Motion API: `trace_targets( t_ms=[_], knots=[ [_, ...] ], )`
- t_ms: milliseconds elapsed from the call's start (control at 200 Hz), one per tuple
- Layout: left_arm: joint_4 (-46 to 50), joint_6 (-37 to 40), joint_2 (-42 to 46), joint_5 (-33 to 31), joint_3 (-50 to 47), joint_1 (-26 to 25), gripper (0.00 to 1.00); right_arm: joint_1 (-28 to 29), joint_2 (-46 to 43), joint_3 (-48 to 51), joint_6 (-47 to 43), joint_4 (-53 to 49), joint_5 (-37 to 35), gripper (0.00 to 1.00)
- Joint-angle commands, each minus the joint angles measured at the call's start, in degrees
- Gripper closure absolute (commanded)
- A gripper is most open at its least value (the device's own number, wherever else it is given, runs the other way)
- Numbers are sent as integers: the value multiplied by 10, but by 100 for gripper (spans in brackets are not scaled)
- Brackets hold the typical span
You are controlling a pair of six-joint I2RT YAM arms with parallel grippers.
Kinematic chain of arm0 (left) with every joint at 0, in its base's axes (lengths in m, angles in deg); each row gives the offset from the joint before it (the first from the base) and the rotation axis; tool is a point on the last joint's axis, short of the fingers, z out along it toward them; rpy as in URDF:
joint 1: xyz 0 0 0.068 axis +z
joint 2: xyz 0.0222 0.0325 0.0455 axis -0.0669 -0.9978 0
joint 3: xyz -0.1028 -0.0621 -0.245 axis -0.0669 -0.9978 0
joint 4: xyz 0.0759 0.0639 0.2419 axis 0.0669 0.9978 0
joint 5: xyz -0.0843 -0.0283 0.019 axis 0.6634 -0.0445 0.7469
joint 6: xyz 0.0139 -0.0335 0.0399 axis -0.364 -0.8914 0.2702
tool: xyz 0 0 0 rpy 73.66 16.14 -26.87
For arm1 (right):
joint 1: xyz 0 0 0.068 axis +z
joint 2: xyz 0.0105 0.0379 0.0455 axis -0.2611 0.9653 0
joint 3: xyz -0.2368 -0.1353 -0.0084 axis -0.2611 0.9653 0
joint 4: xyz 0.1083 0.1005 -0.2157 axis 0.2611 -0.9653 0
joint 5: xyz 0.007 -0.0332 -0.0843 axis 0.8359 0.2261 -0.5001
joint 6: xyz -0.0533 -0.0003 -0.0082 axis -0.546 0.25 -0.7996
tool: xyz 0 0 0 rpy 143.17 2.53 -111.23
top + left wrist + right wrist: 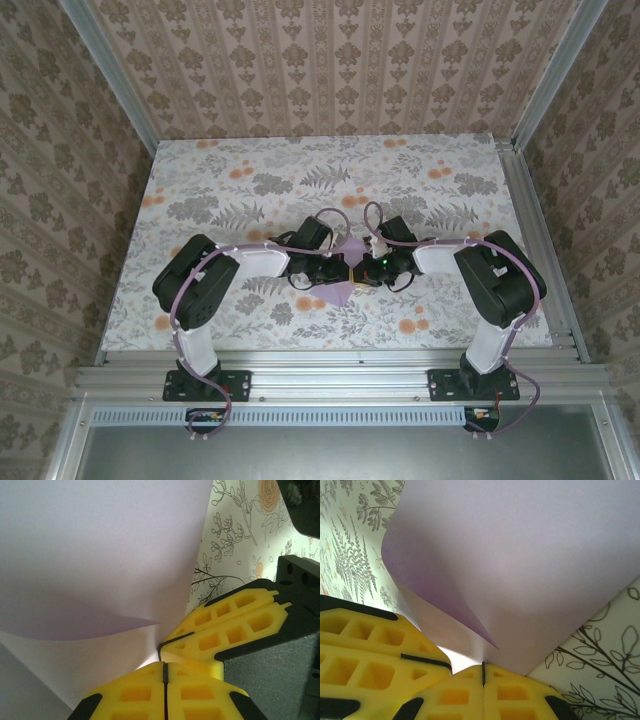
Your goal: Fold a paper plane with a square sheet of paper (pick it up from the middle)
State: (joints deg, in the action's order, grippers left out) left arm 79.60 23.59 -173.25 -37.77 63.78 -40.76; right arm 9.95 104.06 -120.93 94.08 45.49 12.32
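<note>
The two arms meet in the middle of the table (200,200), and the paper (337,293) sits right between them. Both grippers hold it close together near its middle. I think this is so the thin paper does not flop, and so a fold can start there. The left gripper (165,667) is pressed tight. Its yellow fingers (200,700) meet with just a thin dark line between them, and the paper comes out of that line. The right gripper (483,669) is the same: pressed together, pinching the paper. The two pinches are just beside each other. The tips may touch, but I cannot tell. The paper is not flat. It bends away from the grippers like a soft wing, and a sharp line runs from the pinch into it. From above, one pale corner points to the far side and one to the near side. I cannot tell if any part rests on the table. It is not a plane yet; it looks like work on the very first fold. The next move needs to be gentle, since a hard pull could rip or crumple such thin paper.
</note>
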Motion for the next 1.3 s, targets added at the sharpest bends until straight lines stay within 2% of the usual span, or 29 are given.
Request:
trace_targets(
  t_ms=[0, 795, 1295],
  knots=[
    [13, 20, 3, 3, -13, 4, 93, 4, 22, 2, -16, -42, -47, 98],
    [9, 40, -48, -8, -9, 49, 93, 7, 24, 5, -54, -83, -75, 100],
    [12, 50, -52, -9, 9, 96, 92, 8, 29, 7, -77, -105, -91, 100]
  ],
)
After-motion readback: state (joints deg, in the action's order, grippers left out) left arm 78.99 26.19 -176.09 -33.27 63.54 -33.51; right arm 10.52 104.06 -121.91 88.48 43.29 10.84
